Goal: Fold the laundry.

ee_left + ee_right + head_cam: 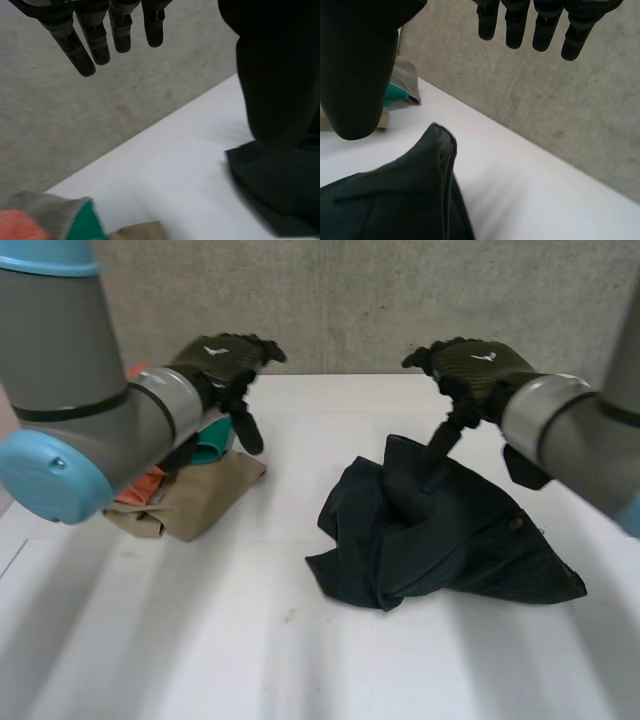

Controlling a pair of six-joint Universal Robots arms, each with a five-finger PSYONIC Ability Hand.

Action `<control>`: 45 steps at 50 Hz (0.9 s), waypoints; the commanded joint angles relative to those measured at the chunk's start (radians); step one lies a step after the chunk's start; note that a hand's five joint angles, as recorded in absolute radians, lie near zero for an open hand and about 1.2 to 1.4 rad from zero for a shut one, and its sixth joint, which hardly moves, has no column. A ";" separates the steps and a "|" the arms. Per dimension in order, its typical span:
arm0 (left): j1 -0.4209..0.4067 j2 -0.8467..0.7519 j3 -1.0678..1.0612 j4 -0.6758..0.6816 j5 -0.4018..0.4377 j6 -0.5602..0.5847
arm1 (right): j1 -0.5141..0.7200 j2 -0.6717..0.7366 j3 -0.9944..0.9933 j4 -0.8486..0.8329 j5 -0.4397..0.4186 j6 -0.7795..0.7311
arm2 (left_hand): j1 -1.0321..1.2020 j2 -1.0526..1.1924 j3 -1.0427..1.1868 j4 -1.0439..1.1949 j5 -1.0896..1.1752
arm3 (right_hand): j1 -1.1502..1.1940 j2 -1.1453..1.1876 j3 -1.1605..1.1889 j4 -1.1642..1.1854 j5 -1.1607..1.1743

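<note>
1. My left arm bends in at the elbow, and my left hand is held out palm down.
2. Its fingers hang straight and relaxed, with the thumb well apart from them.
3. My right arm reaches in, carrying my right hand level with the left.
4. Its fingers are straight too, and the thumb points down, spread away from them.

Clothes pile partly behind left arm, dark garment wholly in frame

White table: crumpled dark garment right of middle; heap of coloured cloths at left, tan one seemingly lowest.
</note>
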State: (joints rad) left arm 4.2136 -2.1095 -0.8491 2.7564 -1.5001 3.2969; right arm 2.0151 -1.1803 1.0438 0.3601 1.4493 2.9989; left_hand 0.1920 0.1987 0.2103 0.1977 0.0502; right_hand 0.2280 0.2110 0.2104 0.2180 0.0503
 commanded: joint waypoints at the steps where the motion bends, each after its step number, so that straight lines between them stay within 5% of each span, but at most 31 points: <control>1: 0.081 0.026 -0.016 0.042 -0.008 0.001 | 0.193 0.145 -0.161 -0.007 0.238 -0.152 | -0.017 -0.024 -0.036 -0.023 -0.050 | -0.053 -0.036 -0.036 -0.044 -0.050; 15: 0.088 0.022 -0.022 0.048 -0.008 0.004 | 0.349 0.542 -0.430 -0.018 0.549 -0.612 | -0.017 -0.024 -0.036 -0.023 -0.050 | -0.053 -0.036 -0.036 -0.044 -0.050; 22: 0.085 0.022 -0.036 0.069 -0.003 0.009 | 0.312 0.573 -0.464 -0.050 0.652 -0.890 | -0.017 -0.024 -0.036 -0.023 -0.050 | 0.477 0.494 0.495 0.487 0.480; 25: 0.082 0.014 -0.039 0.078 0.003 0.013 | 0.301 0.516 -0.444 -0.078 0.632 -0.871 | -0.017 -0.024 -0.036 -0.023 -0.050 | 1.166 1.183 1.184 1.176 1.170; 37: 0.045 -0.070 -0.028 0.091 0.027 0.043 | 0.241 0.134 -0.209 -0.107 0.419 -0.621 | -0.017 -0.024 -0.036 -0.023 -0.050 | 1.168 1.185 1.186 1.178 1.171; 45: -0.023 -0.161 0.048 0.101 0.112 0.043 | 0.149 -0.109 -0.030 -0.115 0.119 -0.295 | -0.017 -0.024 -0.036 -0.023 -0.050 | 1.168 1.185 1.186 1.178 1.171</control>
State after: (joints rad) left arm 4.2397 -2.2081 -0.8585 2.8534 -1.4462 3.3386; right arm 2.2260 -1.1391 0.8973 0.2482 1.7682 2.4867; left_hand 0.1920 0.1987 0.2103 0.1977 0.0501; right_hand 1.1059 1.1724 1.1788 1.1954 0.9547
